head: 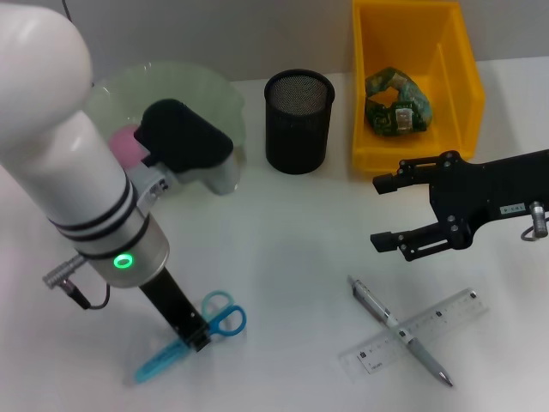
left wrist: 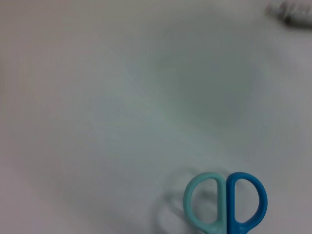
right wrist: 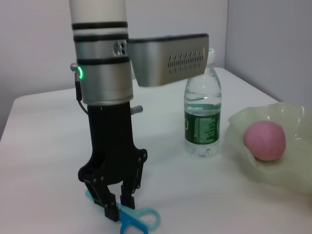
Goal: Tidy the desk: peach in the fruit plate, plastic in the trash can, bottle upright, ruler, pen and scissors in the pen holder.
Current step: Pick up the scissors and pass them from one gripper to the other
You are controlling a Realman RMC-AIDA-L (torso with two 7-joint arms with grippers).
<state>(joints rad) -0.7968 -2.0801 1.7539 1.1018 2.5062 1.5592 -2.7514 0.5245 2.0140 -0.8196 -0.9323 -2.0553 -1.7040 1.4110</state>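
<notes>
Scissors (left wrist: 225,202) handles hang just above white desk (left wrist: 122,107), teal loop beside blue loop. Right below the cam, i.e. held in left gripper.

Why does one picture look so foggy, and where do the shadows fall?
Left wrist view: the desk behind the scissors handles looks soft, out of focus, with a faint shadow beside them. Head view: the left arm's near white casing fills the corner; the pen and ruler are sharper. Right wrist view: the left gripper is clear.

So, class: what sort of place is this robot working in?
Probably a desk set up for a tidying test: a plain white table with scissors, a ruler, a pen and a mesh pen holder.
</notes>
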